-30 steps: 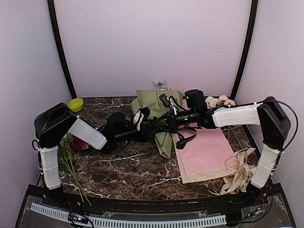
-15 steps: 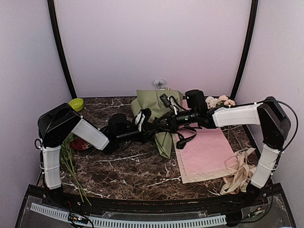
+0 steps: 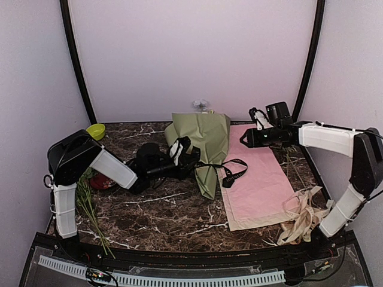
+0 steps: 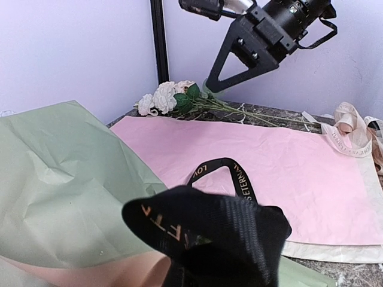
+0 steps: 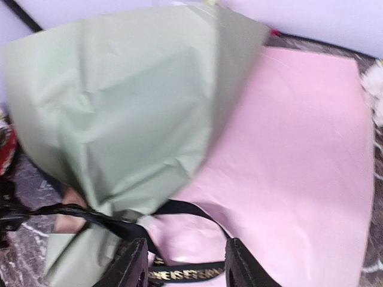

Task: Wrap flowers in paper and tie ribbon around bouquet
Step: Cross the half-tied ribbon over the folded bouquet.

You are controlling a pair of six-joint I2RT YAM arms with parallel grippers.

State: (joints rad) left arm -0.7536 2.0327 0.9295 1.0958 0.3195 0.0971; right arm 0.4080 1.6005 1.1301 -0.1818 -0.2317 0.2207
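Black ribbon (image 4: pixel 203 221) is pinched in your left pincer (image 3: pixel 191 158), jaws pressed together beside the bouquet (image 3: pixel 206 140) near the worktop's (image 3: pixel 173 209) far edge; your right pincer (image 3: pixel 244 139) hangs spread over the pink sheet (image 3: pixel 257 191).

bouquet (image 3: pixel 203 140) left of sheet (image 3: pixel 257 194), ribbon (image 3: pixel 228 177) across both

Narrow black woven ribbon (image 4: pixel 222 173), looped on the pink paper sheet (image 4: pixel 299 173), carries pale gold capitals.
- Left wrist view: "LO…" on the loop's left side and "…ETERN…" on its right. A nearer fold, off the sheet's edge, shows a few capitals that form no legible word.
- Right wrist view: "…IS ETER…" on the stretch lying on the sheet.

Cream-beige ribbon (image 4: pixel 350 134), at the sheet's right end, has faint print that is illegible.
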